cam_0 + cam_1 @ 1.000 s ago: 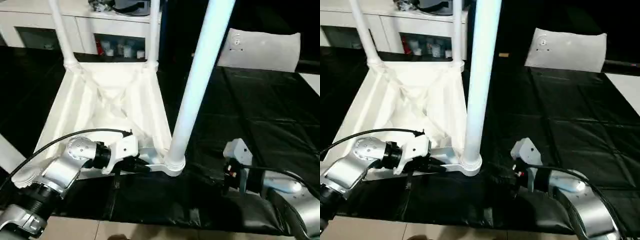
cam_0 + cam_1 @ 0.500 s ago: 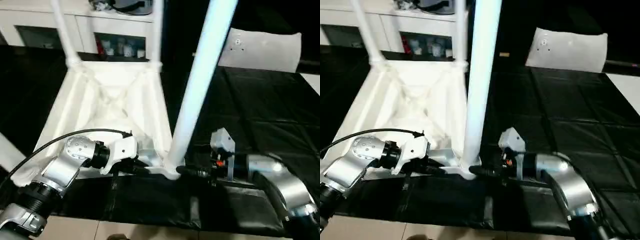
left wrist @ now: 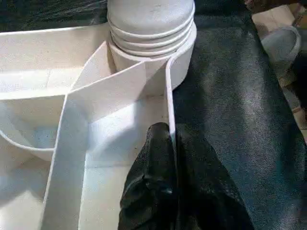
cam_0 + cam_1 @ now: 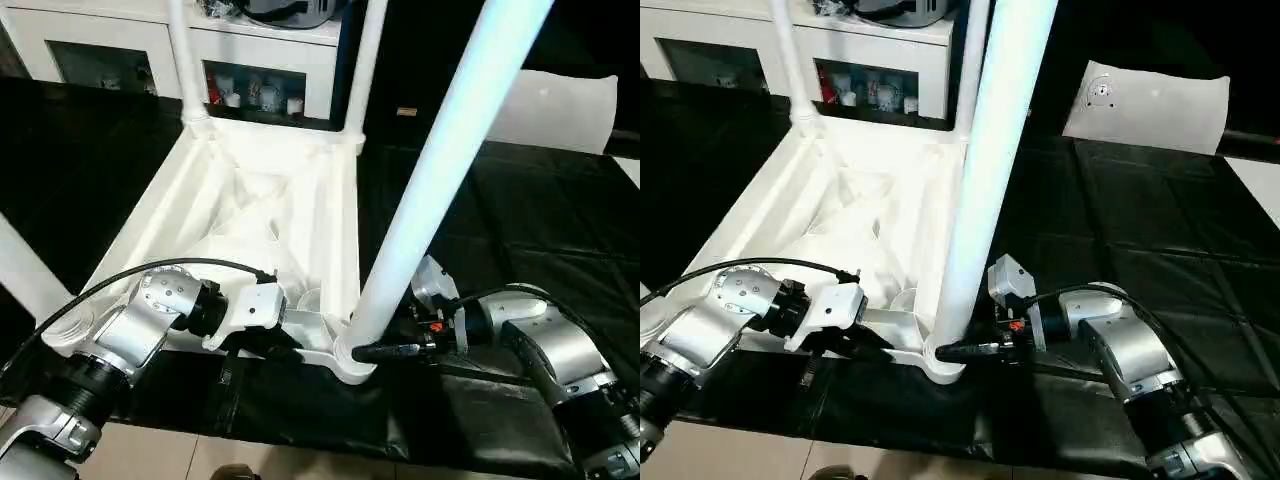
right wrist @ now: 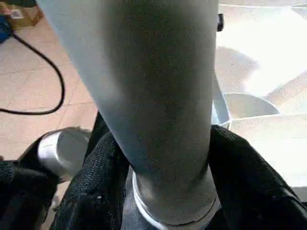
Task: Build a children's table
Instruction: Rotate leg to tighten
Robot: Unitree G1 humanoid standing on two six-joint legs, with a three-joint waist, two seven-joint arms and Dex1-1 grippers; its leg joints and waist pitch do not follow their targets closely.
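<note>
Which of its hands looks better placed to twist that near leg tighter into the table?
Probably the right hand: its fingers wrap the near leg just above the socket. The left hand is pinching the tabletop's rim.

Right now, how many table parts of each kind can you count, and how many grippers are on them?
White tabletop: 1
White legs standing at its corners: 4 (near-right leg, far-right leg, far-left leg, near-left leg)
Black-fingered grippers: 2 (left gripper, right gripper)
Total: 7
</note>
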